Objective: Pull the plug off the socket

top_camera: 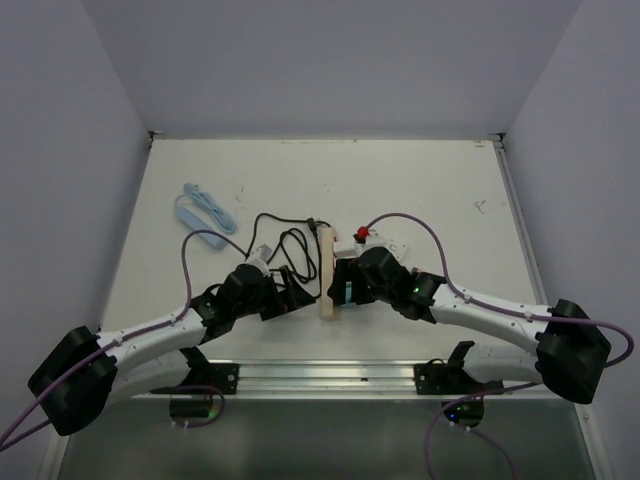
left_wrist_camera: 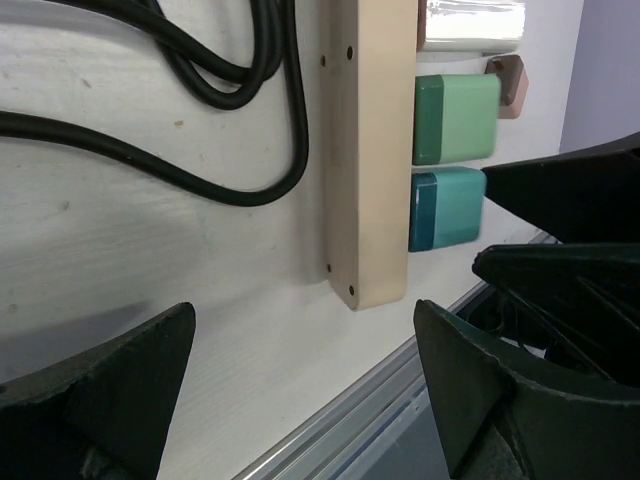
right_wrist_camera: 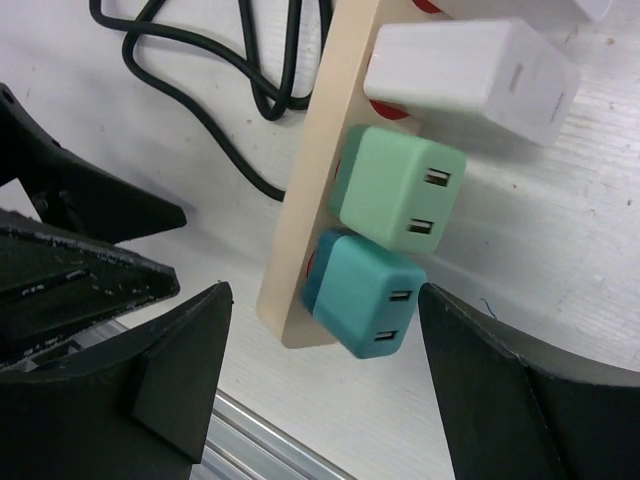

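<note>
Right, I see the beige power strip (top_camera: 326,272) lying flat around the middle of the table, running from far to near, with its near end close to the near edge. Four plugs stick out of its right-hand face. The teal plug (right_wrist_camera: 365,295) sits nearest the near end, the green plug (right_wrist_camera: 395,190) is touching it just beyond, and two white plugs are farther along. A thin black cord (top_camera: 280,240) loops on the table on the strip's left side.

My left gripper (left_wrist_camera: 305,400) is spread wide and grasps nothing. It sits just left of the strip's near end, fingers apart from it. My right gripper (right_wrist_camera: 325,400) is spread wide too, facing the teal plug from the right without touching it.

A light blue cord (top_camera: 205,208) lies well apart toward the far left corner.
</note>
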Controlling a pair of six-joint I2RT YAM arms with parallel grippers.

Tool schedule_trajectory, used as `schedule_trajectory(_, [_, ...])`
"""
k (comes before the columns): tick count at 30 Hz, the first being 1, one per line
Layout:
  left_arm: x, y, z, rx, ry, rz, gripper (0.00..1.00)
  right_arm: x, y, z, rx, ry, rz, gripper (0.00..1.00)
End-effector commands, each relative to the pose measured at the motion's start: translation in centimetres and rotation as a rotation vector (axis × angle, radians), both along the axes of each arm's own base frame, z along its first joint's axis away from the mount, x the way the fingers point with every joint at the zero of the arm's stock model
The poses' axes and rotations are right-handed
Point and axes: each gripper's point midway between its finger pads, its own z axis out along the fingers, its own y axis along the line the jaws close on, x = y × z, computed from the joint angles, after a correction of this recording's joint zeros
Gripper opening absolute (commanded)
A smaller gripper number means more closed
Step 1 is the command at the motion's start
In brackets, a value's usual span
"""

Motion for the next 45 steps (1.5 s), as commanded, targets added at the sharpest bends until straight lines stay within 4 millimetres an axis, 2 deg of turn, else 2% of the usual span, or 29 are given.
schedule_trajectory(1, [0.5, -1.8, 1.7, -0.055, -0.068, -0.006, 0.94, 0.6, -0.4, 1.3, 0.014, -0.019, -0.067, 0.78])
schedule_trajectory(4, [0.2, -3.3, 2.0, -0.048, -0.09, -0.041, 0.94, 0.3, -0.2, 0.7, 0.025, 0.004, -0.061, 0.72])
schedule_trajectory(9, [-0.9, -5.4, 1.2, 0.005, -0.093, -0.112, 0.94, 0.3, -0.4, 0.5, 0.024, 0.013, -0.08, 0.71])
schedule_trajectory(12, [-0.8, -6.5, 2.1, 0.049, -0.124, -0.129, 0.94, 0.8, -2.0, 1.1, 0.011, -0.02, -0.15, 0.71])
schedule_trajectory(16, [-0.1, -6.8, 3.4, 0.154, -0.218, -0.098, 0.94, 1.1, -3.9, 2.4, 0.035, -0.059, -0.217, 0.73])
schedule_trajectory(20, [-0.5, -7.2, 2.9, 0.267, -0.243, -0.124, 0.94, 1.8, -7.1, 3.9, 0.029, -0.115, -0.364, 0.77])
schedule_trajectory(21, [-0.5, -7.4, 3.1, 0.298, -0.248, -0.129, 0.94, 1.6, -8.2, 3.7, 0.006, -0.112, -0.394, 0.79])
schedule_trajectory(22, [-0.2, -7.3, 3.1, 0.338, -0.27, -0.121, 0.94, 1.6, -9.0, 4.4, 0.018, -0.13, -0.428, 0.81])
schedule_trajectory(23, [-0.7, -7.6, 2.3, 0.383, -0.271, -0.145, 0.94, 1.6, -9.7, 4.5, 0.027, -0.131, -0.467, 0.83])
schedule_trajectory(24, [-0.7, -7.9, 2.7, 0.417, -0.278, -0.151, 0.93, 1.6, -10.9, 4.4, 0.001, -0.143, -0.509, 0.85])
schedule_trajectory(25, [-0.4, -7.9, 2.6, 0.455, -0.294, -0.144, 0.93, 1.5, -11.6, 4.8, 0.016, -0.154, -0.534, 0.87])
schedule_trajectory(26, [-0.4, -7.8, 1.8, 0.504, -0.286, -0.148, 0.93, 1.5, -12.0, 4.8, 0.029, -0.153, -0.561, 0.88])
schedule_trajectory(28, [-0.4, -7.9, 1.9, 0.561, -0.296, -0.153, 0.93, 1.3, -13.1, 4.9, 0.037, -0.17, -0.598, 0.89])
schedule_trajectory(35, [-0.5, -8.2, 0.5, 0.64, -0.281, -0.184, 0.88, 1.0, -14.0, 4.7, 0.046, -0.182, -0.623, 0.9])
schedule_trajectory(37, [-0.6, -8.5, 0.3, 0.645, -0.271, -0.2, 0.87, 1.0, -14.1, 4.5, 0.038, -0.178, -0.623, 0.91])
schedule_trajectory(40, [-0.9, -8.5, -1.1, 0.673, -0.247, -0.222, 0.84, 1.1, -14.0, 4.4, 0.033, -0.174, -0.624, 0.91])
schedule_trajectory(45, [-1.0, -8.7, -1.9, 0.684, -0.235, -0.234, 0.81, 1.1, -13.7, 4.0, 0.032, -0.167, -0.612, 0.92])
